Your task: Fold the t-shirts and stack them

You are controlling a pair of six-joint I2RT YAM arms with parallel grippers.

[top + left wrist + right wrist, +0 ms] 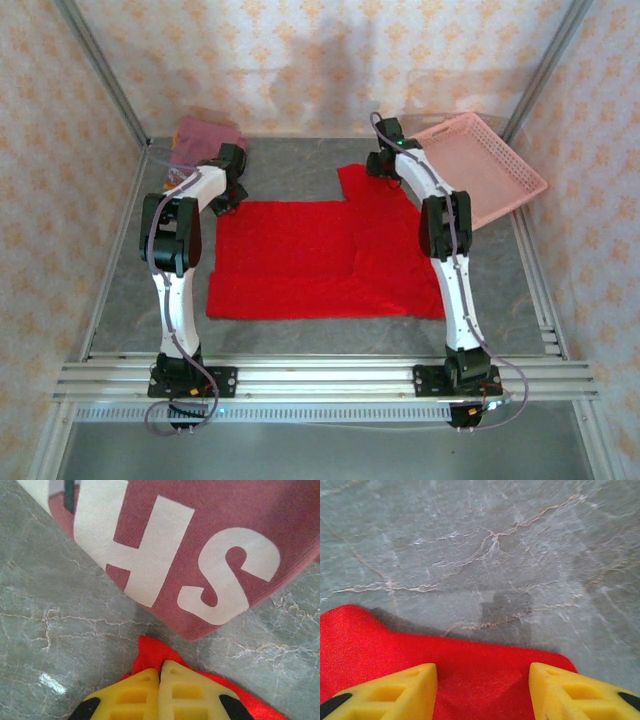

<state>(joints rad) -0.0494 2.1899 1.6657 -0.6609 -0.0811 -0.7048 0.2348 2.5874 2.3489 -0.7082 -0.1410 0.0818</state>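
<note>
The plain bright red t-shirt [320, 258] lies spread flat on the grey table, one sleeve reaching up at the back right. My left gripper [161, 672] is shut on the red t-shirt's far left corner [152, 652], its yellow fingers pinched together on the cloth. Just beyond that corner lies the folded maroon-pink t-shirt [200, 545] with white lettering, also at the table's back left [205, 140]. My right gripper [482, 680] stands open over the red sleeve edge [470, 655], its fingertips [415, 680] wide apart with red cloth between them.
A pink plastic lattice basket [480, 165] rests tilted at the back right, close to my right arm. Metal frame posts and patterned walls enclose the grey marble-look table [300, 165]. Bare tabletop lies beyond the sleeve [495, 555].
</note>
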